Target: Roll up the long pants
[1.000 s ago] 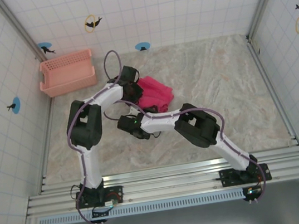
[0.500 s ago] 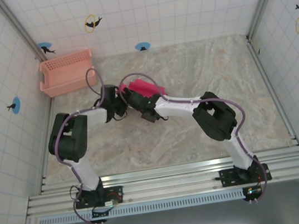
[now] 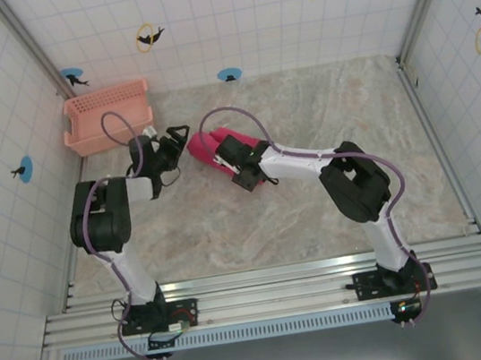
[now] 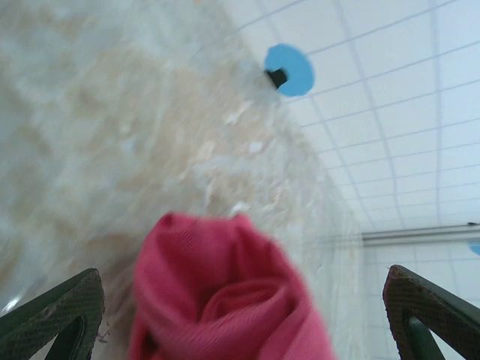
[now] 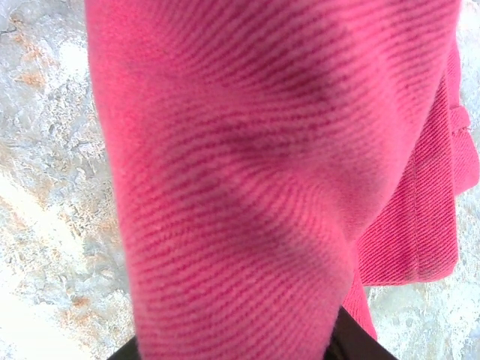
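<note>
The long pants [image 3: 202, 147], bright magenta-pink soft cloth, lie bundled into a thick, loose roll on the marbled beige tabletop [image 3: 350, 127]. In the left wrist view the roll's spiral end [image 4: 225, 292] sits between the fingers, nearer the left-hand pad [image 4: 56, 311] than the right-hand one [image 4: 431, 311]. The left gripper [image 3: 176, 139] stands with its fingers wide apart, touching no cloth, just beside that end of the roll. The right gripper [image 3: 226, 152] is down on top of the bundle. In its own camera the ribbed cloth [image 5: 247, 172] drapes right over the fingers, with a hemmed edge hanging off to one side. I cannot tell whether those fingers are clamped on a fold or merely pressing into it.

As I judge it, the roll is formed but slack, and the step in hand is tightening and securing it. To do that well, the right arm should hold the bundle down while the left fingers centre on the spiral end before closing, taking all the layers rather than the outer flap. The loose hem needs tucking under, or the roll may spring open. The salmon-pink slatted plastic basket [image 3: 109, 118] stands behind the left fingers, apart from the work.
</note>
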Robot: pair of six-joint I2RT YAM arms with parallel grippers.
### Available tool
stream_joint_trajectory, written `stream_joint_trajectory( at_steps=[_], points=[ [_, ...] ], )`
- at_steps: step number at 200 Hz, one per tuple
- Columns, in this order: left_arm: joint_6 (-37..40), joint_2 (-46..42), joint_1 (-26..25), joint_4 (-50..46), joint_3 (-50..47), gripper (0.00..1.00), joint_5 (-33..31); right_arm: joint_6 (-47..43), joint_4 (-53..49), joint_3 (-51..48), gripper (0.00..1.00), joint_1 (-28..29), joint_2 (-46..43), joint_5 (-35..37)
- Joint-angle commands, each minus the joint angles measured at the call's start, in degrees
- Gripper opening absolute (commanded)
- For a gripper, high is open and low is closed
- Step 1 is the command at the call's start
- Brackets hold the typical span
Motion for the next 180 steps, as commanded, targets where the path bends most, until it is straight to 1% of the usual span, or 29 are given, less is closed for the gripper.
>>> stream_joint_trajectory(
  at_steps=[1,46,79,101,113,136,180],
  points=[
    [2.77,-2.53,-2.22,0.64,2.43,0.97,4.63,2.84,-13.71,-4.00,0.00,-1.40,4.69,-5.64],
    [0.60,-5.20,-5.11,3.71,-2.55,0.98,9.26,4.63,-15.59,-2.30,0.00,-3.26,5.04,-6.00],
    [1.76,-7.51,-5.74,1.69,-7.38,0.97,9.52,5.70,-15.67,-3.03,0.00,-5.42,4.19,-7.79],
    [0.99,-7.35,-5.90,3.65,-9.41,0.97,10.30,5.80,-15.34,-3.48,0.00,-6.12,3.54,-8.78],
    [0.35,-7.47,-6.20,5.07,-10.62,0.97,9.90,5.80,-15.51,-3.44,0.00,-6.48,3.52,-9.43],
    [0.40,-6.72,-7.72,4.86,-10.82,0.97,8.96,5.63,-15.39,-3.17,0.00,-6.71,3.45,-10.24],
    [-3.09,-0.32,-12.30,11.26,-9.15,0.97,4.88,5.61,-14.24,-4.42,0.00,-6.79,3.24,-11.94]
  ],
)
